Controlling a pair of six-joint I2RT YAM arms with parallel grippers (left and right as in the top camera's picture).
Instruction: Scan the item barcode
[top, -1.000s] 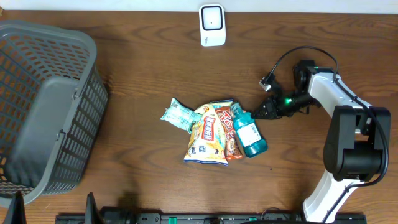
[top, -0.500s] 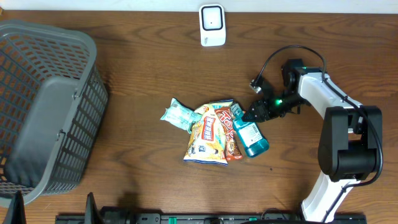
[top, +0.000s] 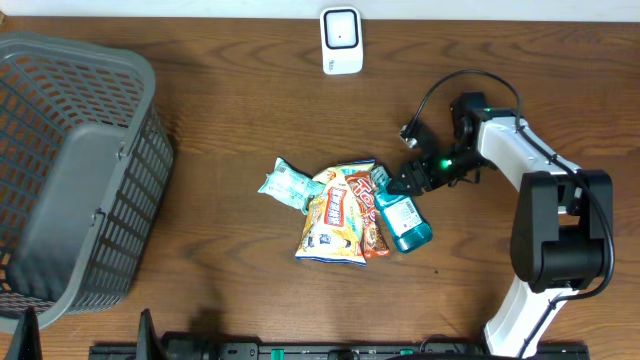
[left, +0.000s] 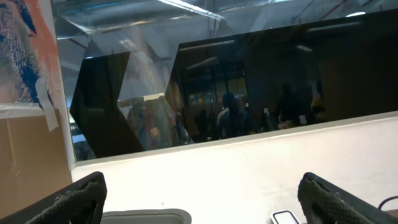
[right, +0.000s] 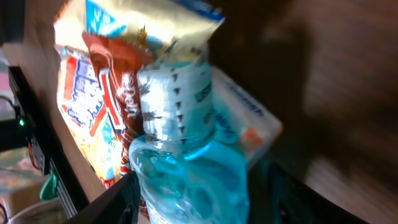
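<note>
A pile of items lies mid-table: a blue mouthwash bottle (top: 404, 220), a red candy bar (top: 367, 213), a yellow snack bag (top: 332, 222) and a teal packet (top: 284, 182). My right gripper (top: 399, 186) stands open at the bottle's cap end. In the right wrist view its dark fingers (right: 118, 199) sit either side of the bottle (right: 189, 180), below the ridged cap. A white scanner (top: 341, 40) stands at the table's far edge. My left gripper (left: 211, 202) is open and empty, seen in its own wrist view and at the bottom left of the overhead view, facing a wall and window.
A large grey basket (top: 70, 170) fills the left side of the table. The right arm's cable (top: 440, 90) loops above the gripper. The scanner's top (left: 286, 218) and the basket's rim (left: 143, 218) show at the bottom of the left wrist view.
My right gripper has moved left up to the bottle's cap end, and its jaws have gone from shut to open. The items have not moved.
</note>
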